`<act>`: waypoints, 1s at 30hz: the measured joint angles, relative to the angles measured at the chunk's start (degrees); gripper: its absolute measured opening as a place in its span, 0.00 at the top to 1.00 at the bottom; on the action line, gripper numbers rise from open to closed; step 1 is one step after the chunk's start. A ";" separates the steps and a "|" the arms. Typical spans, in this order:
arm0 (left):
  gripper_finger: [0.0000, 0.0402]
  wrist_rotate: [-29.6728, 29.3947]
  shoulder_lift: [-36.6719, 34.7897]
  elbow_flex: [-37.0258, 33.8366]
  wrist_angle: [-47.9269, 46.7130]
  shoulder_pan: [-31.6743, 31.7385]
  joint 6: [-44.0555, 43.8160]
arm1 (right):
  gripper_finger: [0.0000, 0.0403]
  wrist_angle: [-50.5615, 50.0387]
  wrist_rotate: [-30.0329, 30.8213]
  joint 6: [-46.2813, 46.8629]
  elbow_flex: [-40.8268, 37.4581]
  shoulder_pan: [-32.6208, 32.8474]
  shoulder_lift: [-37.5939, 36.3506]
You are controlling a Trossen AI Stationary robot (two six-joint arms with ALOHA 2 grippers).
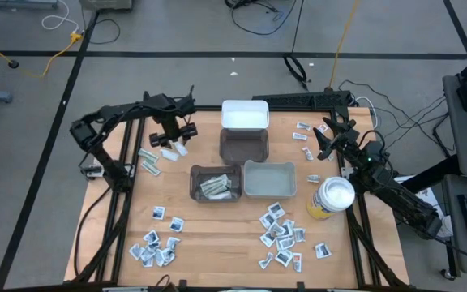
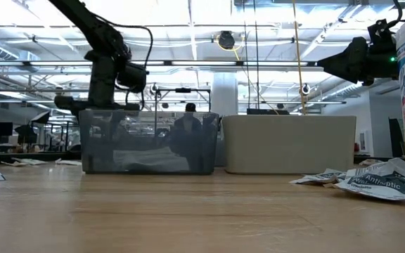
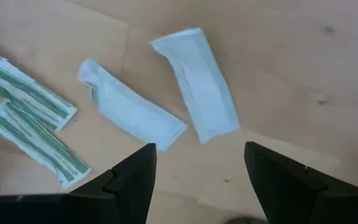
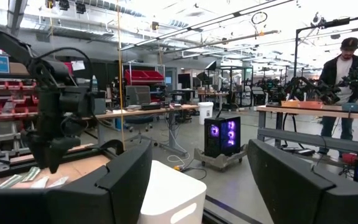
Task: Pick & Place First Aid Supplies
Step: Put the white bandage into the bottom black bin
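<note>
My left gripper (image 3: pixel 197 163) is open and hovers above two plain white packets (image 3: pixel 132 113) (image 3: pixel 199 82) that lie flat on the wood near the table's far left; it touches neither. In the high view this gripper (image 1: pixel 173 135) is just beyond them (image 1: pixel 173 150). Green-striped strip wrappers (image 3: pixel 30 93) (image 1: pixel 148 159) lie beside them. More packets lie in heaps at the near left (image 1: pixel 156 243) and near right (image 1: pixel 282 234), and some sit in a dark bin (image 1: pixel 215 185). My right gripper (image 4: pixel 199 180) (image 1: pixel 327 138) is open and raised at the far right, pointing level across the table.
A white bin (image 1: pixel 244 115), an empty dark bin (image 1: pixel 244 146) and a pale grey bin (image 1: pixel 270 180) stand mid-table. A yellow canister with a white lid (image 1: pixel 332 198) stands near the right edge. A few packets (image 1: pixel 303 130) lie near my right gripper. A person (image 4: pixel 347 68) stands far off in the room.
</note>
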 joint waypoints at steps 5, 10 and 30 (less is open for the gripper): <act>0.38 -0.47 2.85 -0.03 4.67 0.01 -0.07 | 0.35 -0.03 1.15 -0.58 0.00 0.02 0.01; 0.38 -0.46 6.29 -0.03 6.10 0.01 0.04 | 0.35 -0.02 1.36 -0.57 0.02 0.02 0.02; 0.63 -0.10 8.48 -2.80 13.86 0.36 6.67 | 0.35 -0.02 1.36 -0.57 0.00 0.02 0.02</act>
